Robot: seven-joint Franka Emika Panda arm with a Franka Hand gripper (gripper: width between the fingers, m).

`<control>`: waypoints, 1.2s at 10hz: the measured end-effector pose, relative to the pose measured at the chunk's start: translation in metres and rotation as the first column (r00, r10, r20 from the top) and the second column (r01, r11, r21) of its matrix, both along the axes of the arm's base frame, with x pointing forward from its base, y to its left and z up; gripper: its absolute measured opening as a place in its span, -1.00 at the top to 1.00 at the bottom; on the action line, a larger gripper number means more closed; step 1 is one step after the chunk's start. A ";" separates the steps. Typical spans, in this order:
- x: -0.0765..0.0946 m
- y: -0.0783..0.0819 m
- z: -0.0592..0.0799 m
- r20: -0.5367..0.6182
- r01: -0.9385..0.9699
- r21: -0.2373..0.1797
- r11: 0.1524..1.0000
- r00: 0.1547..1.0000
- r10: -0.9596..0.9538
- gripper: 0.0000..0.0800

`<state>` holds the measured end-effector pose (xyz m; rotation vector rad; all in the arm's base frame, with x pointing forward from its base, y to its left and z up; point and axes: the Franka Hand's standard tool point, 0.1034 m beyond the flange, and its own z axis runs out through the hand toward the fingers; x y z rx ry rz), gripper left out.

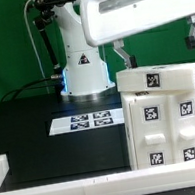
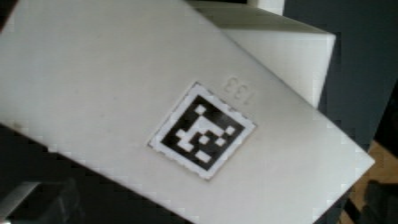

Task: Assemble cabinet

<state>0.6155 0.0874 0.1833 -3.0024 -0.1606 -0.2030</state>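
Note:
The white cabinet [image 1: 166, 126] stands upright on the black table at the exterior view's right. Its panelled front carries several black-and-white tags, and its top slab [image 1: 161, 77] carries more than one tag. My gripper [image 1: 157, 46] hangs just above that top. Its two dark fingers [image 1: 122, 53] are spread wide with nothing between them. In the wrist view a white cabinet face [image 2: 125, 90] with one tag [image 2: 210, 130] fills the frame at close range and tilted. My fingers show only partly there.
The marker board [image 1: 89, 119] lies flat on the black table beside the cabinet, on the exterior view's left of it. The robot base [image 1: 83, 72] stands behind it with cables. A white raised border [image 1: 68, 187] runs along the front.

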 end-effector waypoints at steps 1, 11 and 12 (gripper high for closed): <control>-0.001 0.001 -0.001 -0.005 -0.081 -0.012 0.997 0.997 0.081 -0.99; -0.013 0.000 -0.028 0.017 -0.494 -0.083 0.866 0.868 0.497 -0.89; -0.013 -0.001 -0.028 0.017 -0.493 -0.083 0.866 0.868 0.496 -0.89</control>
